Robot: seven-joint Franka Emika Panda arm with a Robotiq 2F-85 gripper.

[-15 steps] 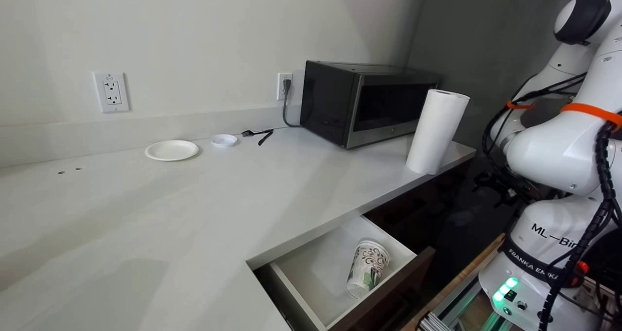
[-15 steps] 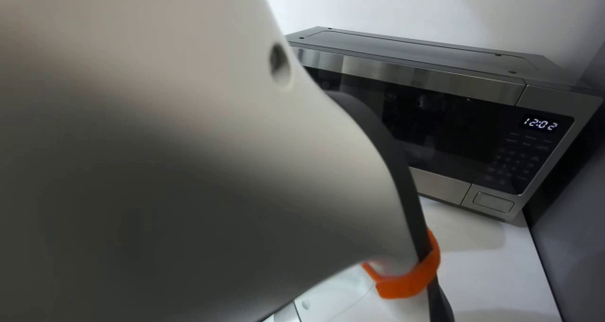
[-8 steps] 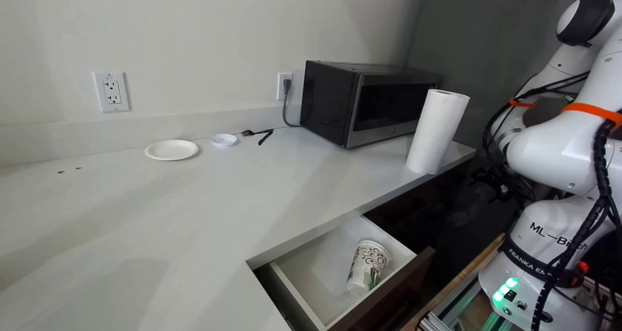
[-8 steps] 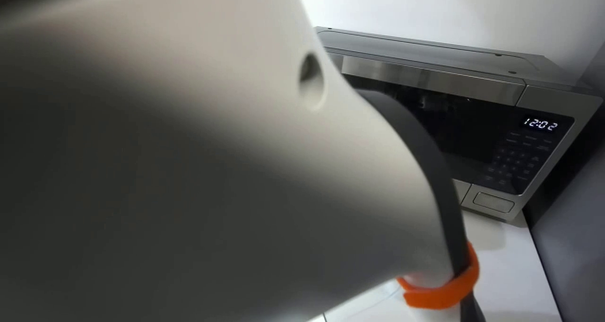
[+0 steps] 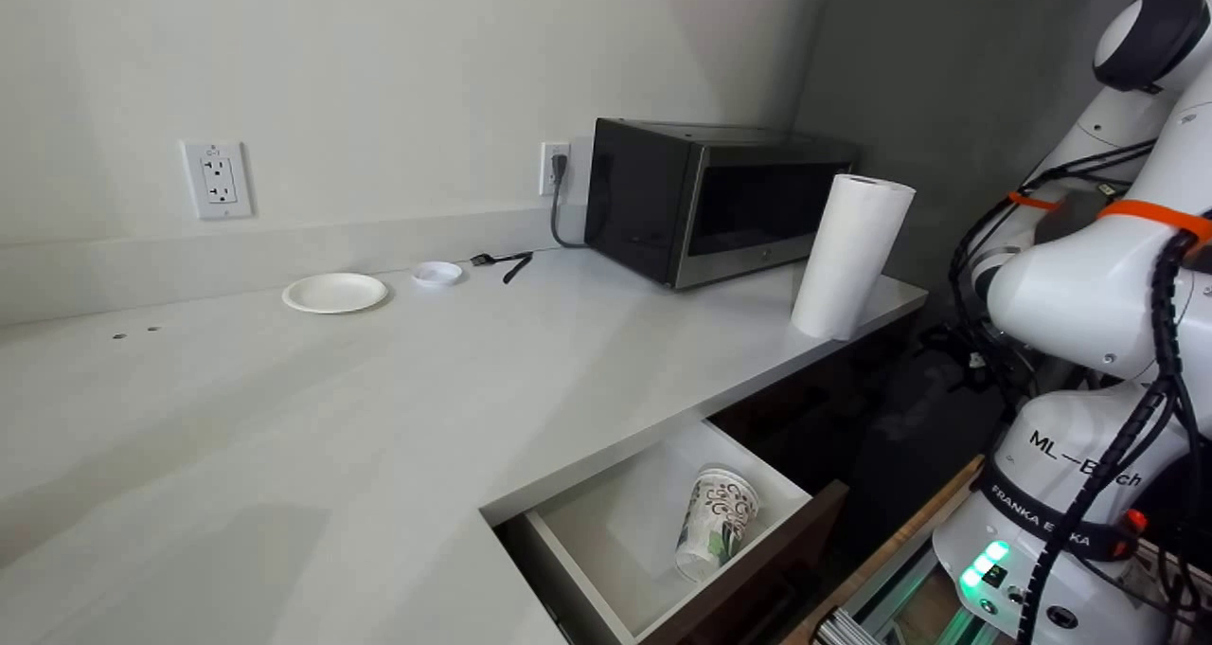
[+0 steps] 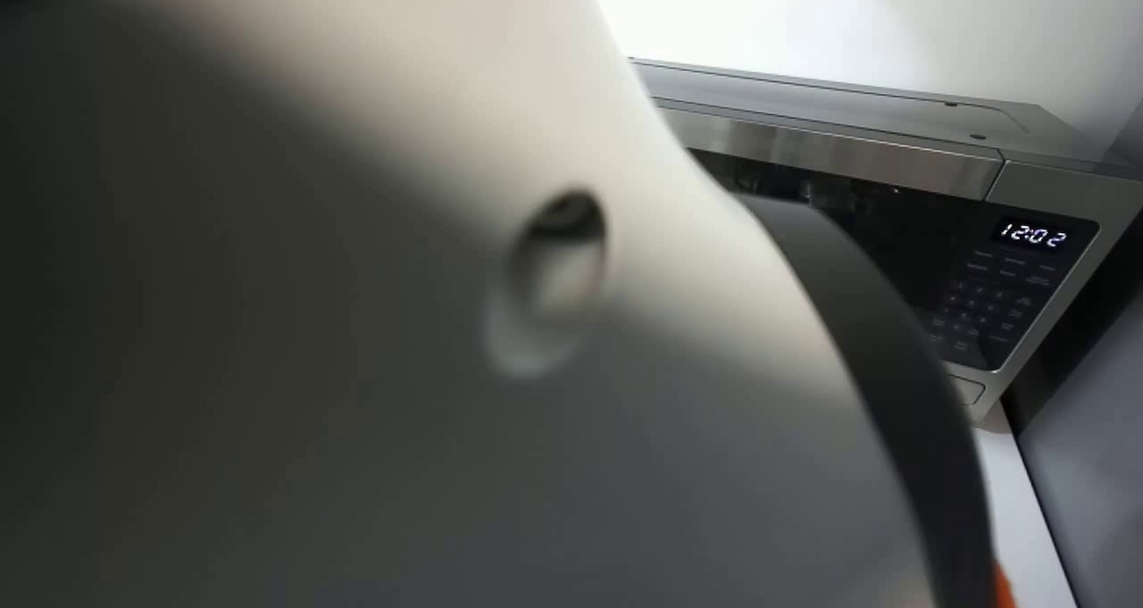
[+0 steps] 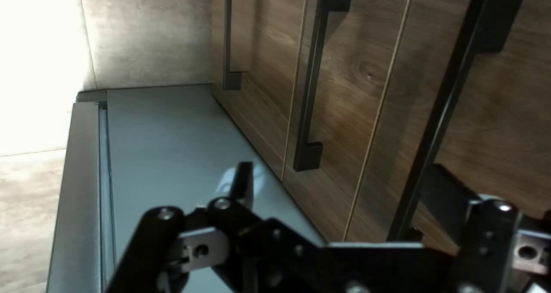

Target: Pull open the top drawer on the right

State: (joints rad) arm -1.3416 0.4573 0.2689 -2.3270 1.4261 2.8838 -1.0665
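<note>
The top drawer (image 7: 512,125) appears to be the rightmost brown wooden front in the wrist view, where the picture lies sideways with the floor at left. It carries a long black bar handle (image 7: 447,95). My gripper (image 7: 340,177) is open in front of it, fingers wide apart with nothing held. One finger (image 7: 452,202) overlaps the handle's right edge in the picture; whether they touch I cannot tell. In an exterior view the top drawer (image 5: 795,408) is a shut, very dark front below the counter, with my gripper (image 5: 942,363) just right of it, hard to make out.
A neighbouring drawer (image 5: 579,571) stands pulled out, holding paper cups (image 5: 717,522). A paper towel roll (image 5: 852,257) stands at the counter edge beside the microwave (image 5: 739,200). In the wrist view, a grey panel (image 7: 172,146) meets the drawer fronts. My arm (image 6: 357,412) blocks much of an exterior view.
The gripper has shifted slightly left toward the drawer fronts, while the upper arm has swung a little right. My arm covers more of an exterior view. The drawers have not moved.
</note>
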